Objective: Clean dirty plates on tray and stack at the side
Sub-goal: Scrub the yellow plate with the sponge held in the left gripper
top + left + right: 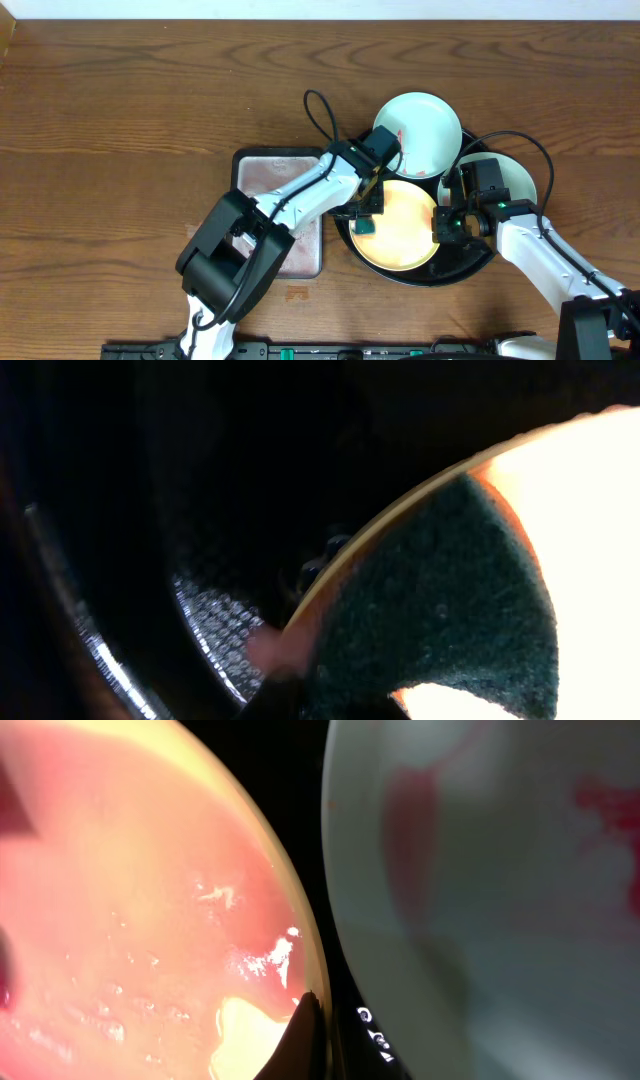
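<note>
I see the table (120,120) with the black tray (421,280) right of centre and a silver pan (268,166) just beside it on the left. All three plates are at the tray. The yellow plate (408,232) lies in the tray's near left part, wet and pink-smeared in my right wrist view. The far mint plate (420,128) sits over the tray's far rim and carries red smears. The right mint plate (520,176) is mostly hidden under my right arm. Nothing is stacked on the bare wood.

My left gripper (366,212) is clamped tight on the green sponge (440,620), which rests on the yellow plate's left edge. My right gripper (447,216) sits at that plate's right rim with its jaws closed. I cannot tell whether the rim is pinched between them.
</note>
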Controlling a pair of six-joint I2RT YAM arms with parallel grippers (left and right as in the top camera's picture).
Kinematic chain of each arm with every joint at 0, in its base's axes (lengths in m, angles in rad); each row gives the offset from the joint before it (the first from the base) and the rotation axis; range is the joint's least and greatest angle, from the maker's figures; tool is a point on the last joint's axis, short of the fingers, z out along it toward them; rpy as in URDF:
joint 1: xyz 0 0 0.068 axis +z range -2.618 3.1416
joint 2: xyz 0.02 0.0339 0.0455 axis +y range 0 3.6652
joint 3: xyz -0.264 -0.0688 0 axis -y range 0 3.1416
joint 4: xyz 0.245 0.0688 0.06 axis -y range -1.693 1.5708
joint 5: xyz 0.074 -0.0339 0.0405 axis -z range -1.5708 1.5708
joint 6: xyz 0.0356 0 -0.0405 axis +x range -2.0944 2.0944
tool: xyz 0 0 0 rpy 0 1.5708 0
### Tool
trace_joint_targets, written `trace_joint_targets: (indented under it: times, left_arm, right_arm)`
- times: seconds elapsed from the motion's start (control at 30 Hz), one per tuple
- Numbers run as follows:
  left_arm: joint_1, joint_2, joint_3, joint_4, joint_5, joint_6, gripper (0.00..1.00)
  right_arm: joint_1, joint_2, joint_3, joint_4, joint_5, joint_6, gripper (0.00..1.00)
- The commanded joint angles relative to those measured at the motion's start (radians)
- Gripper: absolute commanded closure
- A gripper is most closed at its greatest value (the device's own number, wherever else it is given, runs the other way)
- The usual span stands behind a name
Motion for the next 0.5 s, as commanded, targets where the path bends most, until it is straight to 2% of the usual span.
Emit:
trace_joint_targets:
  times: [0.0, 0.2, 0.47]
  left_arm:
    - [0.021, -0.044, 0.0, -0.029, -0.213, 0.026, 0.93]
    - [0.021, -0.215, 0.002, -0.043, -0.125, 0.025, 0.93]
    - [0.097, -0.407, -0.007, -0.212, -0.141, 0.09, 0.92]
  right_arm:
    - [0.003, 0.006, -0.002, -0.009, 0.037, -0.022, 0.99]
    - [0.003, 0.006, -0.002, -0.01, 0.037, -0.022, 0.99]
    - [0.003, 0.002, 0.0, -0.011, 0.007, -0.021, 0.99]
